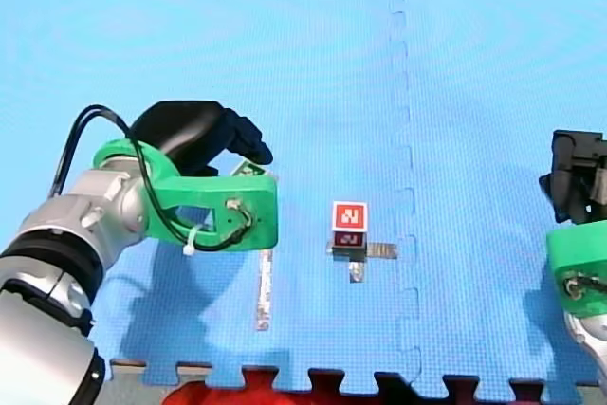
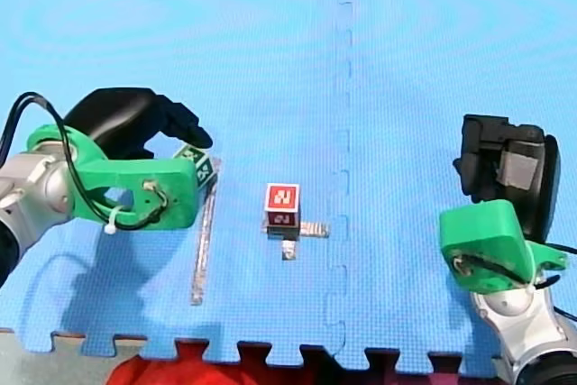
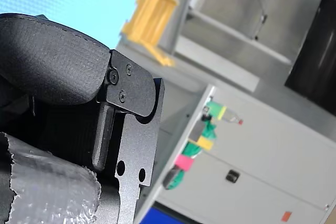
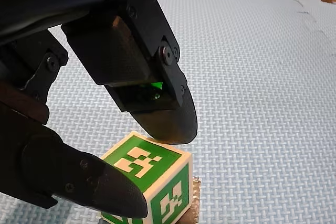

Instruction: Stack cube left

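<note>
Where the left arm comes in over the blue foam surface (image 2: 379, 60), the left hand (image 2: 135, 119) sits low at mid-left, with a green bracket (image 2: 135, 188) at its wrist; the hand is pinching the green cube (image 2: 202, 167); second wrist view shows it close: one fingertip (image 4: 168, 114) on the cube's top rear edge, thumb (image 4: 89, 184) against its near corner, green-and-white marker faces showing; cube's base sits on the far end of a silver strip (image 2: 202, 254), so it looks seated on the surface, not lifted; the strip runs from there toward the mat's near edge.

Right of that, well apart from the green one, the red cube (image 2: 282, 205) stands upright near centre, red-and-white marker on top, resting on a small tape cross (image 2: 305, 230); it stands free of both hands; mat seam (image 2: 347, 132) runs just right of it.

Far right: right hand (image 2: 500, 164) raised above the surface, holding nothing, well apart from both cubes; it is open; red cloth (image 2: 171, 369) shows beyond the mat's near edge.
</note>
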